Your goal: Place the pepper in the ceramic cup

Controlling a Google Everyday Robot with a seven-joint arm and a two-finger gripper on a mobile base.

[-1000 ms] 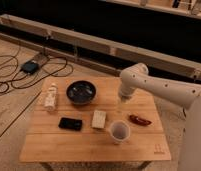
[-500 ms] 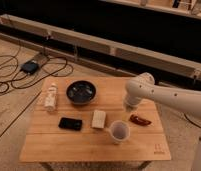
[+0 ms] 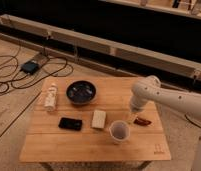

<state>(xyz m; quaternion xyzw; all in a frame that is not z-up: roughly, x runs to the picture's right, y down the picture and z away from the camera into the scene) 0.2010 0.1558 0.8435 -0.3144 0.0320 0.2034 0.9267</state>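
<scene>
The small dark red pepper (image 3: 142,121) lies on the wooden table (image 3: 89,145) near its right edge. Just left of it and slightly nearer stands the pale ceramic cup (image 3: 119,131), upright with nothing visible inside. My white arm reaches in from the right and bends down over the table. Its gripper (image 3: 132,116) hangs just above the tabletop, close to the pepper's left end and behind the cup. It is open and holds nothing.
A wide dark bowl (image 3: 81,92) sits at the table's back middle. A pale bottle (image 3: 50,96) lies on its side at the left. A flat black object (image 3: 70,123) and a pale block (image 3: 99,119) lie left of the cup. Cables (image 3: 29,66) run over the floor on the left.
My arm has swung to the right and lowered, bringing the gripper down close to the pepper. The objects on the table have not moved.
</scene>
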